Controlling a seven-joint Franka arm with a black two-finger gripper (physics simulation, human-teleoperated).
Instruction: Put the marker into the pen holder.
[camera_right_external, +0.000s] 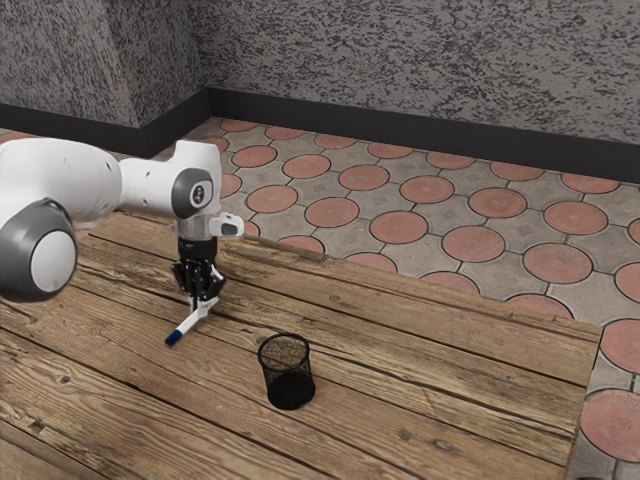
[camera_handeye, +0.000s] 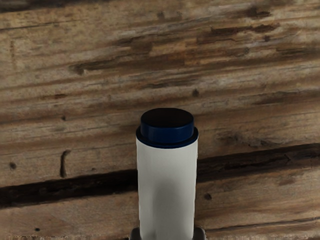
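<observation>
In the exterior view my gripper (camera_right_external: 200, 300) points down over the table, with the white marker (camera_right_external: 187, 327) between its fingertips. The marker slants, its blue end toward the exterior view's lower left. Whether it touches the wood cannot be told. The wrist view has the marker (camera_handeye: 167, 185) large, with a dark blue end, and the tips of my gripper (camera_handeye: 167, 234) press against its two sides, so it is shut on the marker. A black mesh pen holder (camera_right_external: 288, 374) stands upright toward the exterior view's right from the gripper, apart from the marker.
The wooden table (camera_right_external: 430, 370) carries the pen holder, and its far edge runs behind the gripper. Beyond it lie a tiled floor (camera_right_external: 400, 227) and a grey wall (camera_right_external: 420, 70). Dark gaps run between the table's planks.
</observation>
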